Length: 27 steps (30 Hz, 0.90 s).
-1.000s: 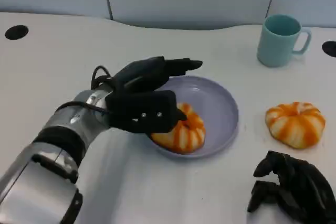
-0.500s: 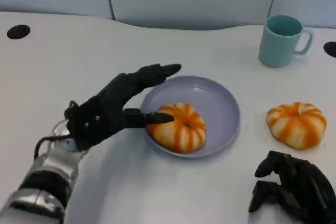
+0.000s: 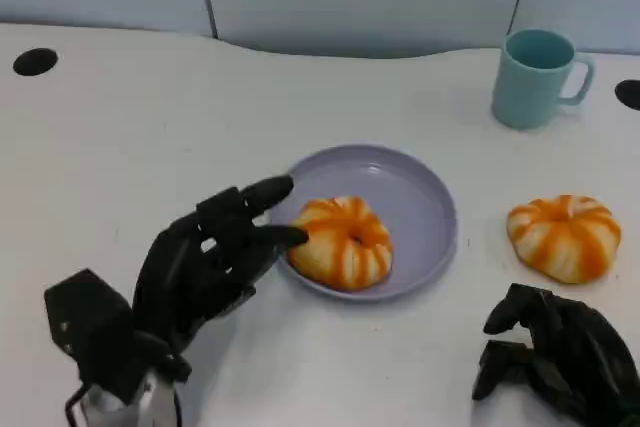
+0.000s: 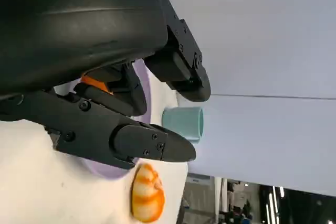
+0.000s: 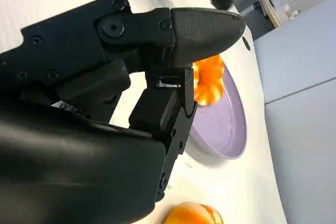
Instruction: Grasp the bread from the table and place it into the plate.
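Observation:
One orange-and-white striped bread [image 3: 343, 240] lies in the lilac plate [image 3: 425, 192] at the table's middle. My left hand [image 3: 210, 257] is low over the table just left of the plate, fingers apart and holding nothing, its fingertips close to that bread. A second striped bread [image 3: 562, 235] sits on the table right of the plate. My right hand [image 3: 555, 357] rests near the front edge below it, fingers curled in on nothing. The right wrist view shows the plated bread [image 5: 210, 80] and the plate [image 5: 226, 129] beyond the fingers.
A teal mug [image 3: 535, 77] stands at the back right, also seen as the mug [image 4: 184, 123] in the left wrist view. Black round holes [image 3: 35, 61] mark the table's far corners. A pale wall panel closes the back.
My left hand has let go of the bread in the plate and drawn back toward me, fingers closing. The right hand and the other bread have not moved.

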Each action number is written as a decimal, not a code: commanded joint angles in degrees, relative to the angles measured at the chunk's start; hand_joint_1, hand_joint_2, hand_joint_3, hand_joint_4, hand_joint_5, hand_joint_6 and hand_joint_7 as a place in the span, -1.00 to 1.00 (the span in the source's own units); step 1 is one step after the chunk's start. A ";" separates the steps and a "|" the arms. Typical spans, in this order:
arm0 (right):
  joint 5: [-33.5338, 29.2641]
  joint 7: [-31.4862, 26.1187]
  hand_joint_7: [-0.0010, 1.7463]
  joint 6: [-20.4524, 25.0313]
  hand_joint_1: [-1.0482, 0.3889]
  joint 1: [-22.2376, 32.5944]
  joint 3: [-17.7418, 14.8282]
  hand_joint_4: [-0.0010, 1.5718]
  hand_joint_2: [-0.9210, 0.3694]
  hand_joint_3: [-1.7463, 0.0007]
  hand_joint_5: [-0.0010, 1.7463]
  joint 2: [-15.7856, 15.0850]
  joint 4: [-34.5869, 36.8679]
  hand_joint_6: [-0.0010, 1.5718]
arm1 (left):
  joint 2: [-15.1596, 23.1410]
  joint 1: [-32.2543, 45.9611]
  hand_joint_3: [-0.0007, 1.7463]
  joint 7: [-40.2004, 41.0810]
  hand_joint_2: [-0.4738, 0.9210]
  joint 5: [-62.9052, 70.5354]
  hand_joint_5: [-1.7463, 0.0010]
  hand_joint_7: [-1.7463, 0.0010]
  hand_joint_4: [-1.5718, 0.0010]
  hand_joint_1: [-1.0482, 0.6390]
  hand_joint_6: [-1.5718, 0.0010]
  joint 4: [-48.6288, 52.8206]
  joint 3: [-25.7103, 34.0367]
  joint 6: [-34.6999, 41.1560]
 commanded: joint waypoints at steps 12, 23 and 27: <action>-0.37 -0.81 0.11 -0.19 -0.12 0.28 -0.05 0.62 -1.00 0.50 0.17 -0.37 -0.01 0.47 | 0.27 16.26 -0.62 7.16 1.00 -5.71 -0.60 -0.05 0.06 -0.32 0.12 -26.37 2.62 27.53; 0.30 -0.12 0.11 0.27 -0.13 0.42 -1.01 0.62 -1.00 0.49 0.18 -1.32 -0.04 0.47 | -0.69 17.30 -0.56 10.13 1.00 -2.03 -0.74 -0.41 0.16 -0.29 0.31 -24.19 3.30 25.65; -0.20 -0.27 0.11 0.26 -0.15 0.57 -1.03 0.61 -1.00 0.50 0.18 -1.92 -0.07 0.48 | -0.65 16.35 -0.56 9.77 1.00 -0.19 -0.74 -0.42 0.15 -0.29 0.29 -21.53 3.31 22.83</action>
